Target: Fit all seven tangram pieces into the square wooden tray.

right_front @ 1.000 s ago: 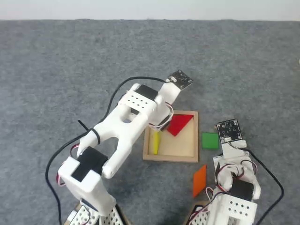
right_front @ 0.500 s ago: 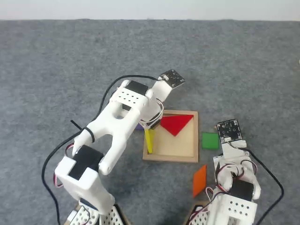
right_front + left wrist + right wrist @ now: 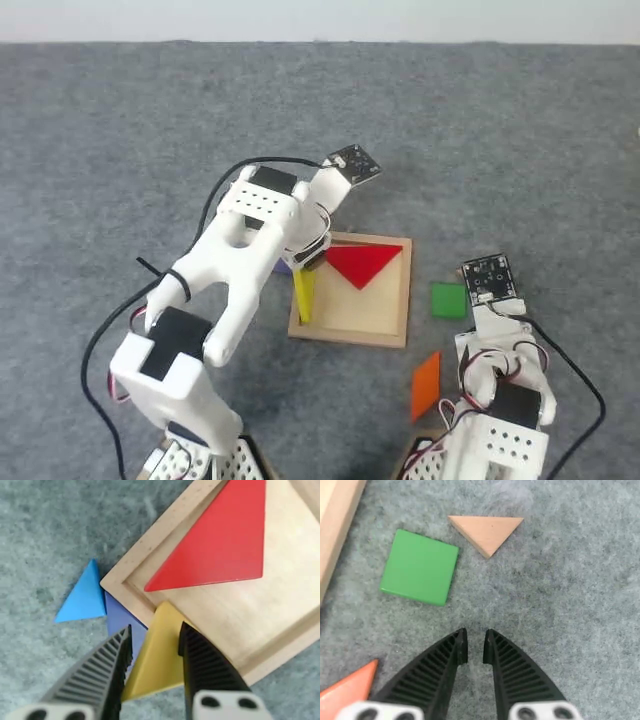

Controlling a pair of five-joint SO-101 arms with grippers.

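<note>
Wooden and square, the shallow tray [image 3: 346, 337] lies on grey carpet. A large red triangle [image 3: 362, 262] sits flat inside against a corner, leaving room beside it. The left gripper [image 3: 152, 642] pinches a yellow triangular piece [image 3: 160, 660] across the tray's rim, probably to slide it into that space. Outside wait an orange piece [image 3: 426, 385], a green square [image 3: 419, 567], a purple piece [image 3: 116, 617], a blue triangle [image 3: 82, 599] and a bare-wood triangle [image 3: 486, 530]. The right gripper [image 3: 475, 647] hangs empty over the carpet near the green square, fingers nearly pressed together, seemingly parked out of the way.
</note>
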